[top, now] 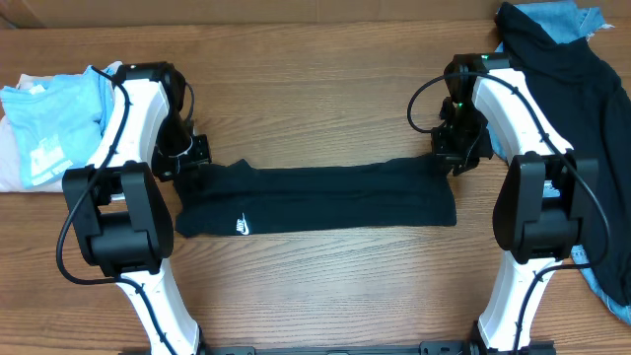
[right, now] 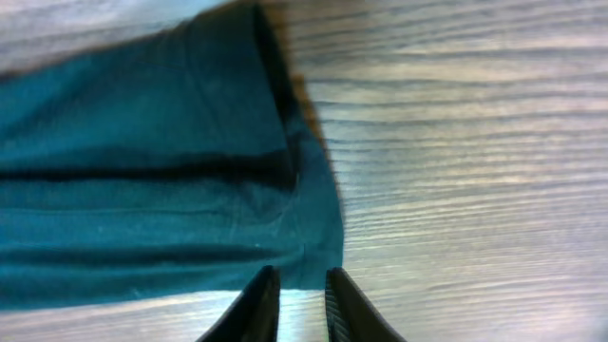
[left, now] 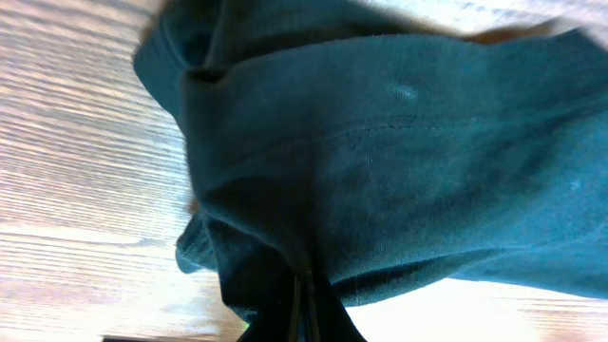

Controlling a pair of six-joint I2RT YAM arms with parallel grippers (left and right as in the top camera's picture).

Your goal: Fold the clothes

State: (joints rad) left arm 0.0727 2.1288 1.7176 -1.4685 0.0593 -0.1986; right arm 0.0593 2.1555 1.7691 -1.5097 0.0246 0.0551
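The clothes, a black T-shirt (top: 325, 197), lie as a long narrow strip across the middle of the table, with a small white swoosh logo (top: 243, 227) near the front left. My left gripper (top: 187, 156) sits at the strip's back left end. In the left wrist view it (left: 306, 309) is shut on a pinch of the black knit (left: 399, 161). My right gripper (top: 456, 158) is at the back right corner. In the right wrist view its jaws (right: 302, 277) stand slightly apart with bare wood between them, just short of the shirt's edge (right: 142, 190).
A light-blue tee with white print (top: 59, 118) lies at the far left on pale cloth (top: 10, 163). At the right edge a dark garment (top: 587, 118) is heaped, with blue denim (top: 562, 20) at the back corner. Both arm bases stand at the table's front.
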